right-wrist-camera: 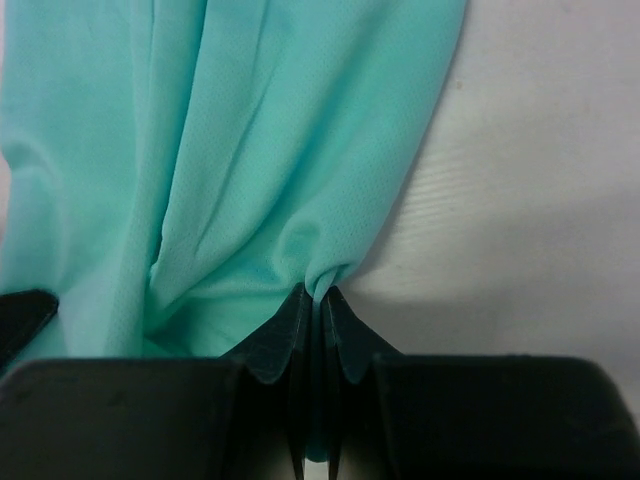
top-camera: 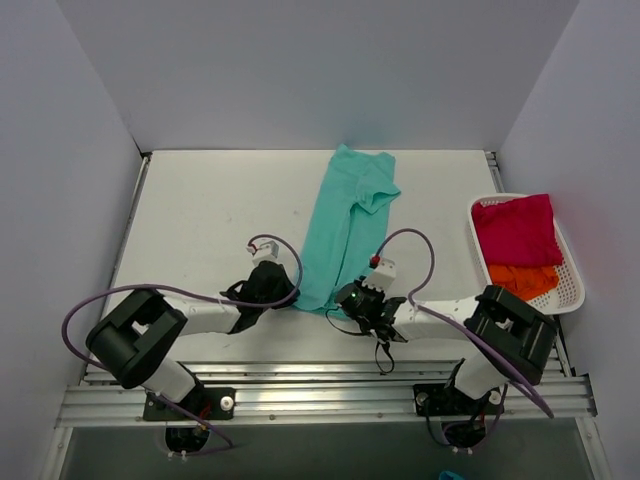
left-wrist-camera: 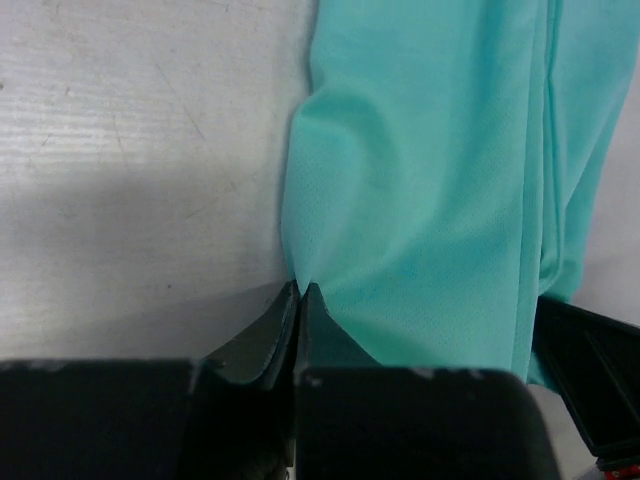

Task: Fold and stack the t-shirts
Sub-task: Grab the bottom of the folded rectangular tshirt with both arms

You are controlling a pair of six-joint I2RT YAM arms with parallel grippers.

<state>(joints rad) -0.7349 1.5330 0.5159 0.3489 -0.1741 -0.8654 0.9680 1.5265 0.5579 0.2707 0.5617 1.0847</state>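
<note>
A teal t-shirt (top-camera: 350, 225) lies folded lengthwise into a narrow strip down the middle of the table, one sleeve flapped over near the far end. My left gripper (top-camera: 290, 298) is shut on its near left corner; in the left wrist view the teal t-shirt (left-wrist-camera: 430, 180) puckers where the left gripper (left-wrist-camera: 300, 289) pinches it. My right gripper (top-camera: 345, 297) is shut on the near right corner; the teal t-shirt (right-wrist-camera: 250, 150) bunches into the right gripper (right-wrist-camera: 318, 293). A crimson-pink t-shirt (top-camera: 517, 228) and an orange t-shirt (top-camera: 525, 279) lie in the basket.
A white mesh basket (top-camera: 573, 275) stands at the right edge of the table (top-camera: 220, 215), close to the right arm. Grey walls close in the far and side edges. Purple cables loop above both wrists.
</note>
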